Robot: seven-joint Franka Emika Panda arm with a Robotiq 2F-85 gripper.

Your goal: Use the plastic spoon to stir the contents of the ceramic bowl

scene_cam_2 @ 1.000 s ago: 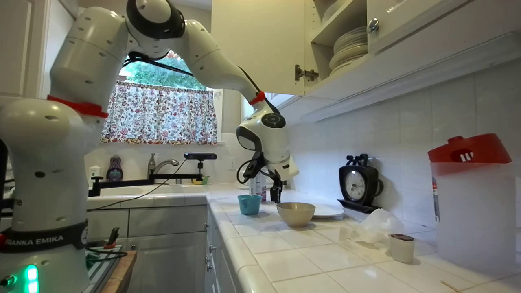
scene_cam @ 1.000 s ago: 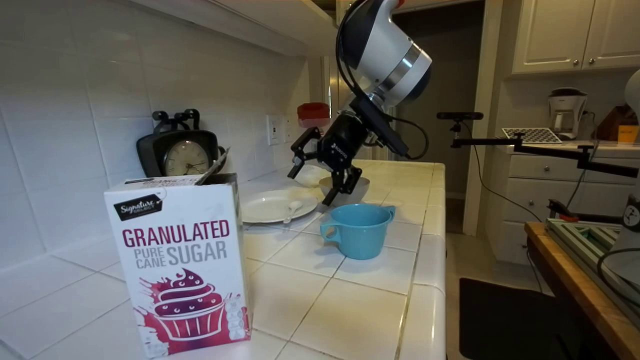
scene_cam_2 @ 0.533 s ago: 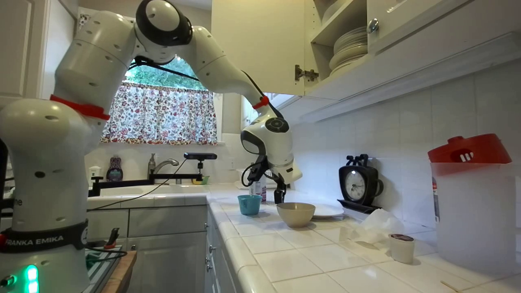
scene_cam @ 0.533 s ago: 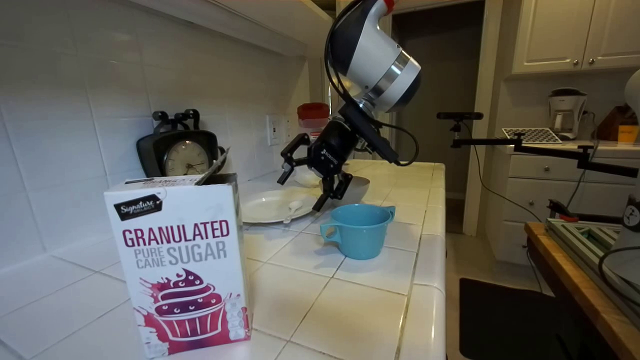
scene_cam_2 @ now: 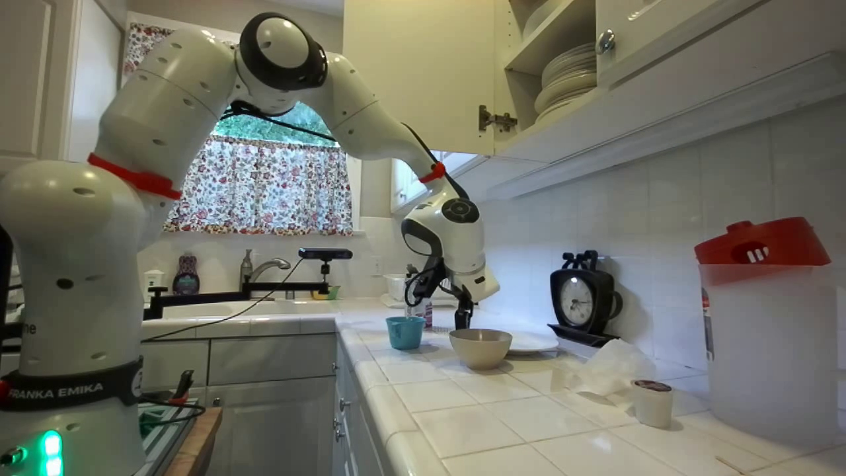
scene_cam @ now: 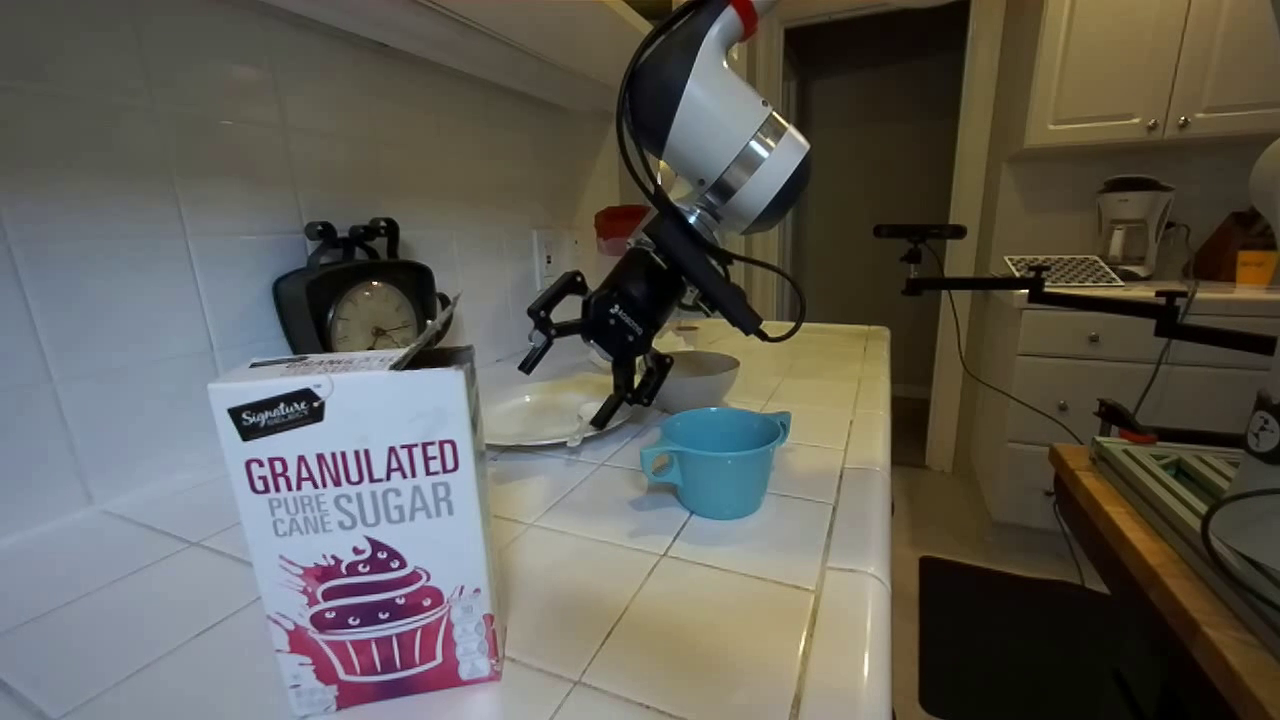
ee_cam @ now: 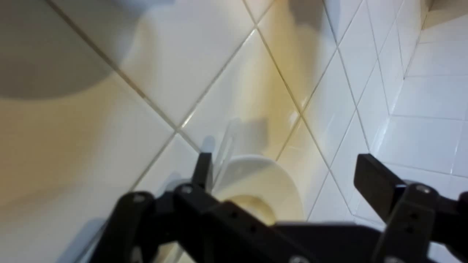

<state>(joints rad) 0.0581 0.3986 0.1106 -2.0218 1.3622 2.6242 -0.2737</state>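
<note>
The ceramic bowl appears as a pale beige-grey round bowl (scene_cam_2: 480, 350) on the counter, and it also shows in an exterior view (scene_cam: 703, 378) behind the gripper. Its contents cannot be seen. The clear plastic spoon (scene_cam: 576, 434) lies across the edge of the white plate (scene_cam: 525, 422), its handle sticking out over the counter. My gripper (scene_cam: 562, 398) is open and empty above the plate, with one fingertip in front of part of the spoon. In the wrist view the spoon's handle (ee_cam: 223, 151) shows beside the left finger of the open gripper (ee_cam: 285, 162), above the plate (ee_cam: 289, 190).
A light-blue handled cup (scene_cam: 725, 465) stands near the counter's front edge, close to the bowl. A sugar box (scene_cam: 360, 540) and a black clock scale (scene_cam: 365, 295) stand along the wall side. A plastic bag (scene_cam_2: 618, 367), small pod (scene_cam_2: 653, 403) and red-lidded container (scene_cam_2: 770, 344) stand beyond.
My open gripper has moved away from beside the bowl and over the plate, slightly lower, so a finger now overlaps the spoon in an exterior view. The objects have not moved.
</note>
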